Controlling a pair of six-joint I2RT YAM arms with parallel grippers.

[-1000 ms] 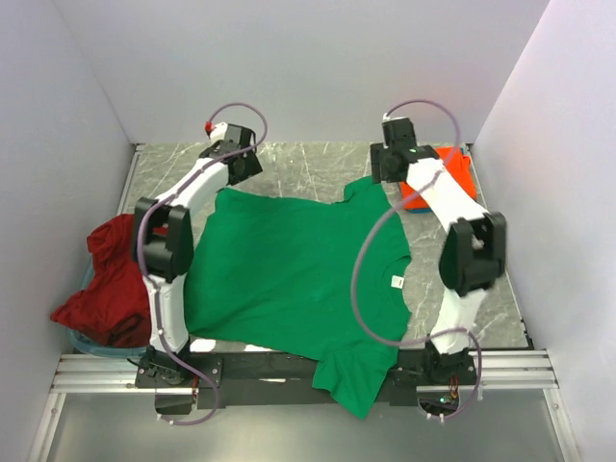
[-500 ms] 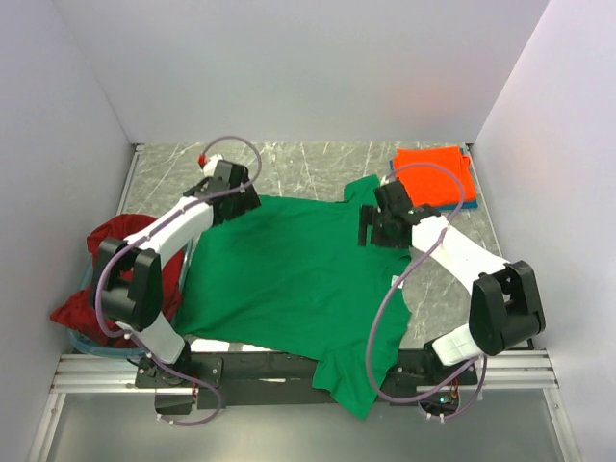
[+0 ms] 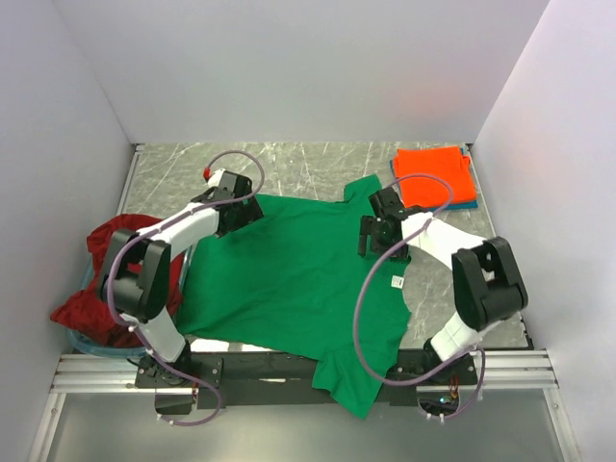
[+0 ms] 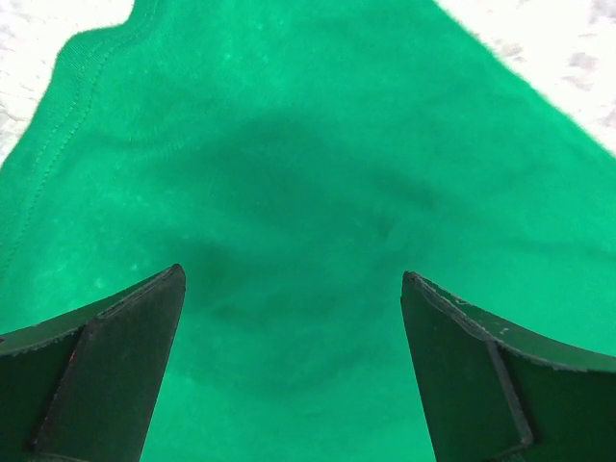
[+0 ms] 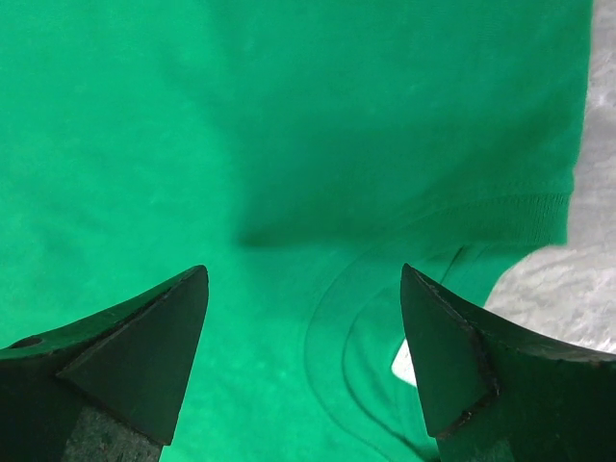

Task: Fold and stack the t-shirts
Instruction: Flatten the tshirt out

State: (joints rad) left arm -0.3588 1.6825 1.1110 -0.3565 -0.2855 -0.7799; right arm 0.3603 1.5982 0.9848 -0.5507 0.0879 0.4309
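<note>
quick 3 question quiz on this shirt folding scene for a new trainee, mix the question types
1. True or false: the green t-shirt is already folded.
2. The folded orange-red t-shirt lies: A) at the far right corner of the table; B) at the near left corner; C) on the green t-shirt.
3. How do the left arm's fingers and the right arm's fingers stand?

Key
1. False: it lies spread out.
2. A
3. Both open over the green t-shirt, gripping nothing.
</note>
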